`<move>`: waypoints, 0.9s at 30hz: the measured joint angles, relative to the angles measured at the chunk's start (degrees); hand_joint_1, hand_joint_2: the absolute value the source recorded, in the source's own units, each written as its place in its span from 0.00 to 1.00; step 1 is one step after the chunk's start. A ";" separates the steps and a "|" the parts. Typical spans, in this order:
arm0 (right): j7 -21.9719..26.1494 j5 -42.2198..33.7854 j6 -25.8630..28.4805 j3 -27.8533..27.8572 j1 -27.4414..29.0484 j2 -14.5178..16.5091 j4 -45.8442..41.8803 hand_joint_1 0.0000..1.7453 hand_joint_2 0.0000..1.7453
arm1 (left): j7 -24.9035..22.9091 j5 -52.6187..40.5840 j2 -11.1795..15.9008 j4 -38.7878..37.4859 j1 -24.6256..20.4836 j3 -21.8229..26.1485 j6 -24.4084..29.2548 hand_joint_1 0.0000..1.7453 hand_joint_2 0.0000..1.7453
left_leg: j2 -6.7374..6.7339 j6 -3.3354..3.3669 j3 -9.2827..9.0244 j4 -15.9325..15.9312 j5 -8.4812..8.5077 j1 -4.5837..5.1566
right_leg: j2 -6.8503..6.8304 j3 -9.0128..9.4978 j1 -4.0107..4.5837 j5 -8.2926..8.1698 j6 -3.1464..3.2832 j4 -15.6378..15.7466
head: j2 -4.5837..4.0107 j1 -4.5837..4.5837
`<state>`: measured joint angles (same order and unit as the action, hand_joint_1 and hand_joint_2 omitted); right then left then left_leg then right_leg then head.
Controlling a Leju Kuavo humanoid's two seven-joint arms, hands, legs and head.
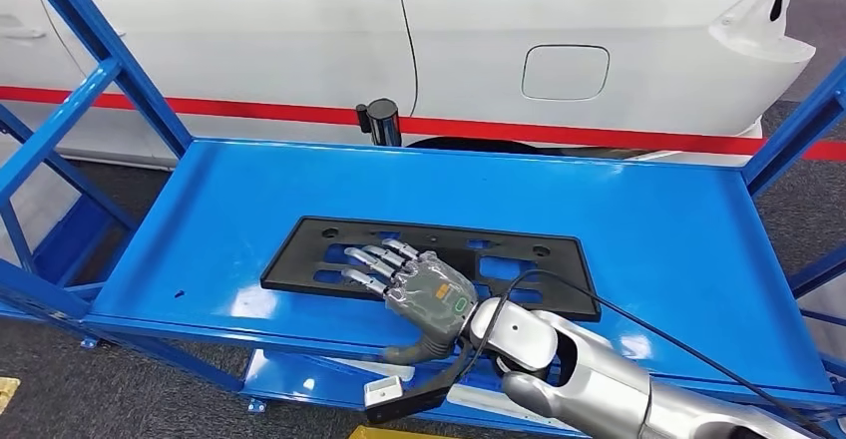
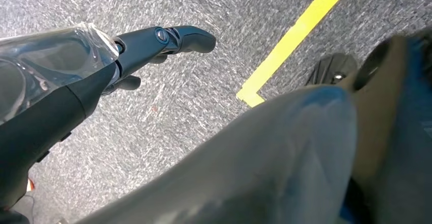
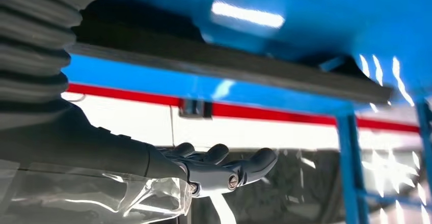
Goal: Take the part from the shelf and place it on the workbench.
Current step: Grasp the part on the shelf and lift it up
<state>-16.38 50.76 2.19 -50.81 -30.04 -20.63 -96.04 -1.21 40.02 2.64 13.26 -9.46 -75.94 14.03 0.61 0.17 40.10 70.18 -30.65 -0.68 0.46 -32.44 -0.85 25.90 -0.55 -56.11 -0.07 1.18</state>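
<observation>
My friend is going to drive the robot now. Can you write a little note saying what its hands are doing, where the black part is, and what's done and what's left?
Right hand: reached over the near edge of the black part, fingers stretched out flat above it. Whether they touch it cannot be told; it is not gripped.
Left hand: hanging down by the robot's side above the grey floor, holding nothing.
The part lies flat on the blue shelf, in front of the white car.
Done: right hand brought to the part.
Left: grip the part, lift it off the shelf, carry it to the workbench and set it down.
</observation>
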 joint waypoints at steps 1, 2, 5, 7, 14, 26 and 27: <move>-0.26 -0.19 -0.39 -0.09 -0.19 0.05 0.80 0.00 1.00 | 0.01 -0.10 0.00 0.00 -0.06 -0.02 -0.03 0.00 0.00 | -0.03 0.07 1.44 2.73 -0.75 0.02 | -0.04 0.01 0.13 0.04 0.05 0.00 | 0.00 0.00; -0.54 -0.34 -0.75 -0.17 -0.43 0.13 1.55 0.00 1.00 | 0.00 -0.21 -0.01 -0.01 -0.09 -0.03 -0.07 0.00 0.00 | -0.05 0.26 1.92 3.45 -0.52 0.09 | -0.05 0.05 0.26 0.07 0.10 -0.01 | 0.00 0.01; -1.78 -0.72 -2.13 -0.36 -2.05 0.48 4.01 0.00 1.00 | -0.02 -0.63 0.01 -0.01 -0.34 -0.09 -0.15 0.00 0.00 | -0.07 1.73 -2.76 -6.93 4.87 0.74 | 0.13 0.28 0.56 0.20 0.16 0.01 | 0.00 0.01; -2.93 -1.03 -3.15 -0.45 -3.30 0.69 5.84 0.00 1.00 | -0.09 -0.79 0.03 -0.02 -0.61 -0.11 -0.16 0.00 0.00 | -0.21 2.49 -6.12 -14.03 7.37 1.33 | 0.17 0.28 0.65 0.30 0.02 0.08 | 0.00 0.03; -5.26 -1.87 -5.08 -0.72 -6.21 1.30 10.39 0.00 1.00 | -0.33 -1.01 0.01 -0.02 -0.71 -0.22 -0.23 0.00 0.00 | -0.38 3.11 -7.58 -16.47 8.09 1.03 | -0.04 -2.28 0.53 4.32 -1.37 -6.15 | 0.00 0.17; -8.78 -3.46 -7.92 -1.43 -9.31 2.33 17.06 1.00 1.00 | -0.65 -1.94 0.09 -0.02 -0.53 -0.33 -0.43 0.00 0.00 | -0.11 1.38 -8.17 -16.17 7.58 0.75 | 0.03 0.66 0.32 -0.36 -0.74 0.84 | 0.00 0.18; -8.78 -3.46 -7.96 -1.53 -9.59 2.50 17.25 1.00 1.00 | -0.62 -1.95 0.09 -0.02 -0.54 -0.34 -0.45 0.00 0.00 | -0.14 1.06 -8.00 -15.75 7.23 0.64 | 0.02 0.66 0.27 -0.49 -0.44 0.91 | 0.00 0.17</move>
<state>-25.16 47.30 -5.78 -52.34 -39.63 -18.14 -78.79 -1.84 38.07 2.73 13.25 -10.00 -76.28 13.57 0.47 1.23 32.10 54.43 -23.42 -0.04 0.48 -31.78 -0.58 25.41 -0.99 -55.21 -0.07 1.34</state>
